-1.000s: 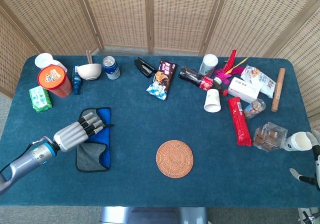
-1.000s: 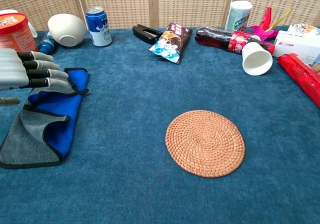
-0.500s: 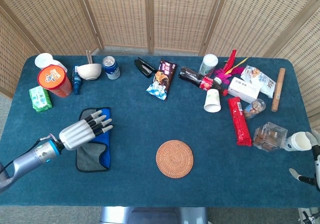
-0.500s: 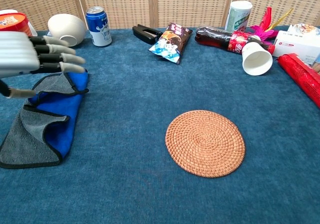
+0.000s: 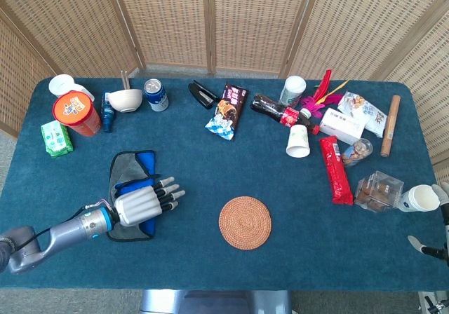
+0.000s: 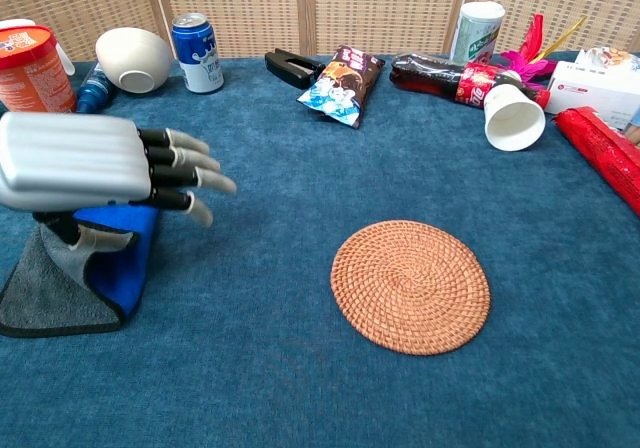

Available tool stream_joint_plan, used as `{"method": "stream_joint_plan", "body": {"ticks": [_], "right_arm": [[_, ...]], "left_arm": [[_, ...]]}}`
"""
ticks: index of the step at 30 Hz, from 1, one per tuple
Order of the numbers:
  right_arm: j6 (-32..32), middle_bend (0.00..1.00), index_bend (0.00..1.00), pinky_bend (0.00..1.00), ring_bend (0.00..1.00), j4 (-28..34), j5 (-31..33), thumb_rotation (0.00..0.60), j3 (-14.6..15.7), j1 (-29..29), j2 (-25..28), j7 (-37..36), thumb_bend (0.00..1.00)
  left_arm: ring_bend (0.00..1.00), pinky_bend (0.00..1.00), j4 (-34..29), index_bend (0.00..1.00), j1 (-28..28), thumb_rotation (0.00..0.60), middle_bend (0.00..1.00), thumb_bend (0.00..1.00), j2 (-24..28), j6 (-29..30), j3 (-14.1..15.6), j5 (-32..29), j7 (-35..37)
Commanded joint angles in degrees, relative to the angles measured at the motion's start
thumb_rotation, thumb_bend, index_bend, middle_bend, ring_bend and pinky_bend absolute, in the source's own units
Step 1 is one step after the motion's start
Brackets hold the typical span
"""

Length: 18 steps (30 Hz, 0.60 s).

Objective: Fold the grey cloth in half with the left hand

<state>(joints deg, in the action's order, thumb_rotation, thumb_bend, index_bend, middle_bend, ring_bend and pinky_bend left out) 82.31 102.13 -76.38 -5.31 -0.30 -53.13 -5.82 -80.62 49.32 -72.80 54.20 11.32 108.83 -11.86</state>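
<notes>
Nearest the robot, the left robot hand now hangs above the cloth's near half, fingers spread and pointing toward three o'clock, grasping nothing. A second ago it lay flat on the far part of the cloth; since then it has moved toward three o'clock, and somewhat toward six. In the head view the left robot hand covers the cloth's near end.

The grey cloth lies on the blue bench at about nine o'clock from the woven coaster, its blue lining showing along the three o'clock side. With the hand off it, the far end shows grey side up, a rumpled layer lying over the blue.

My reading: the cloth has been let go and the fold looks made, though loose and uneven; whether the edges meet is hidden under the hand.

At the far three o'clock edge the right robot hand sits by a paper cup; it is open and holds nothing.
</notes>
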Motion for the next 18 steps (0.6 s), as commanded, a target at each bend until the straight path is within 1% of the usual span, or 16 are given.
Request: {"method": "stream_joint_plan", "body": {"ticks": [1, 7, 14, 18], "right_arm": [[0.0, 0.0, 0.02, 0.0, 0.0, 0.0, 0.0, 0.6, 0.0, 0.0, 0.0, 0.0, 0.0], [0.0, 0.0, 0.02, 0.0, 0.0, 0.0, 0.0, 0.6, 0.0, 0.0, 0.0, 0.1, 0.0], [0.0, 0.0, 0.02, 0.0, 0.0, 0.0, 0.3, 0.6, 0.0, 0.0, -0.1, 0.2, 0.0], [-0.3, 0.0, 0.02, 0.0, 0.0, -0.1, 0.3, 0.6, 0.0, 0.1, -0.2, 0.4, 0.0]], "left_arm": [[0.0, 0.08, -1.0, 0.24, 0.3, 0.6, 0.0, 0.4, 0.3, -1.2, 0.5, -0.2, -0.5], [0.0, 0.08, -1.2, 0.3, 0.0, 0.6, 0.0, 0.4, -0.2, -2.8, 0.4, -1.3, -1.6], [0.0, 0.08, -0.4, 0.31, -0.6, 0.6, 0.0, 0.4, -0.1, -3.2, -0.2, -3.1, -1.5], [0.0, 0.09, -0.1, 0.31, -0.9, 0.6, 0.0, 0.4, 0.2, -3.3, 0.0, -3.2, -1.2]]}}
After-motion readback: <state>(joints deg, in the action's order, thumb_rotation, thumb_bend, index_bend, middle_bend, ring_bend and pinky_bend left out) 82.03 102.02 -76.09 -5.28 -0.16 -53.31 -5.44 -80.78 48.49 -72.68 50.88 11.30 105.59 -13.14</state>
